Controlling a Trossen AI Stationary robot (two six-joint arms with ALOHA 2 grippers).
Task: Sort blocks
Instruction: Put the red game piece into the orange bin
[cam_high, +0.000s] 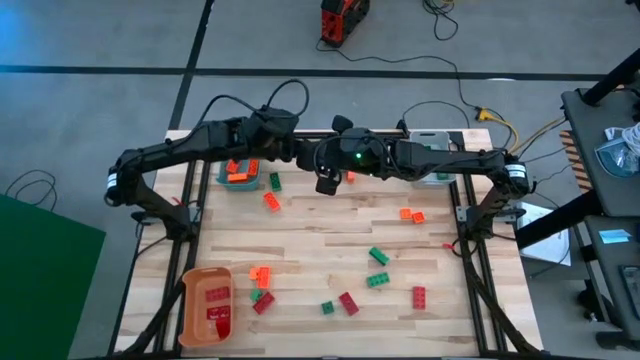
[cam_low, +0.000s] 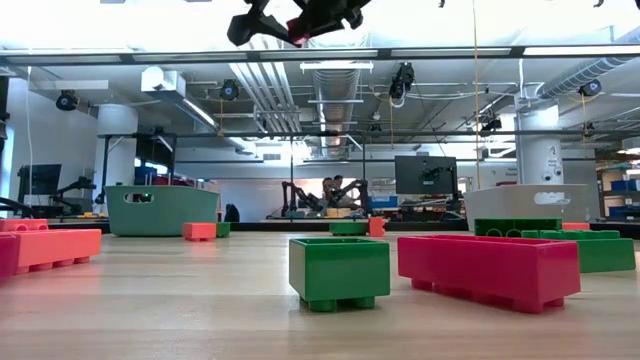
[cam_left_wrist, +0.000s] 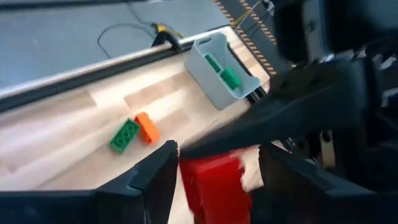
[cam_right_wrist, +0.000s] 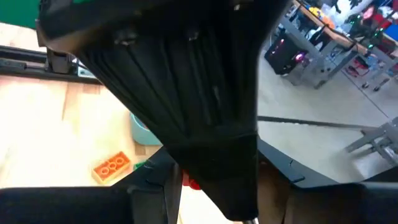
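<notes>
Nearest the low-view camera, a green block (cam_low: 339, 272) and a red block (cam_low: 490, 270) sit on the table (cam_low: 200, 310), with more blocks scattered across its near half in the high view, among them a green block (cam_high: 378, 280) and a red block (cam_high: 419, 296). High above the table's far middle, the two arms meet: the left jaws (cam_left_wrist: 214, 163) are closed on a red block (cam_left_wrist: 214, 183), which also shows as a red spot between the grippers in the low view (cam_low: 298, 30). The right jaws (cam_high: 328, 183) hang directly against the left ones; whether they are parted or closed cannot be told, since the right wrist view is filled by the other arm's dark body. This appears to be a handover or a crossing of paths in mid-air. Risk one: the arms are touching or nearly so, and any further approach may cause a collision and jar the block loose. Risk two: if the left jaws release before the right jaws have a firm hold, the block falls to the table and may bounce away from its target. The orange bin (cam_high: 188, 310) at the near-left corner already holds red blocks, so the carried block probably belongs there, well apart from the present position; the teal bin (cam_high: 222, 177) and grey bin (cam_left_wrist: 205, 78) lie closer, and a drop here may land it in the wrong one
</notes>
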